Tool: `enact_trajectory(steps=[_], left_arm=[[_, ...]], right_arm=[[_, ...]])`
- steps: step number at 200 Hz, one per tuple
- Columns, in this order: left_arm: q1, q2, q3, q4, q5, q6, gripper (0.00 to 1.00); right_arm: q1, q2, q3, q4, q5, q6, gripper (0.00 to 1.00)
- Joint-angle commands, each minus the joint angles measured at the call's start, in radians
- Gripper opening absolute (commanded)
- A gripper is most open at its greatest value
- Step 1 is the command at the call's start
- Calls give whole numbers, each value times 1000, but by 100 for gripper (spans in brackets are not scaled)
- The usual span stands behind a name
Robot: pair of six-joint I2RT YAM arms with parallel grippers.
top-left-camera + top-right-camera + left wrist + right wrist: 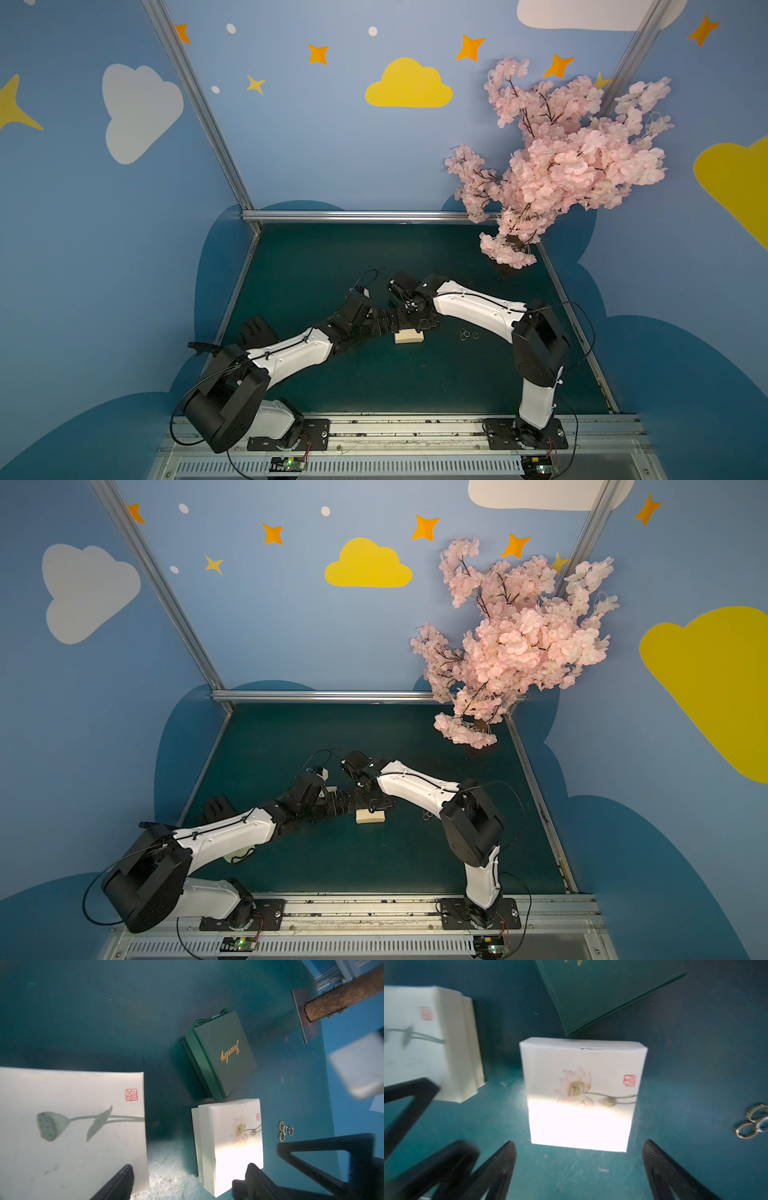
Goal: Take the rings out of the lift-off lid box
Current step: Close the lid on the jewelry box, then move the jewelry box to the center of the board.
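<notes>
surface: dark green mat [332,257] inside blue, cloud-painted walls. in a top view the rings [467,333], about 4, lie clustered on the mat below frame centre. they sit just right of the cream lotus box [409,336], judged the lift-off lid box, with its lid on. left gripper [188,1180] and right gripper [579,1159]: jaws spread wide, nothing held. step judged: removal complete. the next move calls for withdrawing both arms without brushing the rings.

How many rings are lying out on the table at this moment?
4. The rings lie on the green mat in one tight cluster, touching or overlapping, beside the white lotus-flower box. Others may be hidden inside it.
</notes>
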Motion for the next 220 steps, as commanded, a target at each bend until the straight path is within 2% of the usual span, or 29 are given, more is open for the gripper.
enact_trajectory(steps=[1, 56, 100, 132, 150, 192, 220], left_arm=[[-1, -29, -4, 2, 4, 0, 86], [-1, -39, -10, 4, -12, 3, 86], [0, -51, -9, -2, -25, 12, 86], [2, -59, -13, -5, -31, 17, 86], [2, -59, -13, -4, -31, 16, 86], [2, -62, -9, -13, -30, 13, 86], [2, -96, -9, -33, -50, 10, 86]], right_arm=[[-6, -65, -36, 11, 45, 17, 96], [-67, -108, -142, 84, 16, 32, 95], [-101, -108, -225, 224, -82, 32, 91], [-109, -96, -255, 268, -87, 47, 75], [-110, -75, -259, 271, -90, 53, 69], [-108, -39, -279, 287, -128, 70, 63], [-105, -47, -318, 370, -172, 92, 58]])
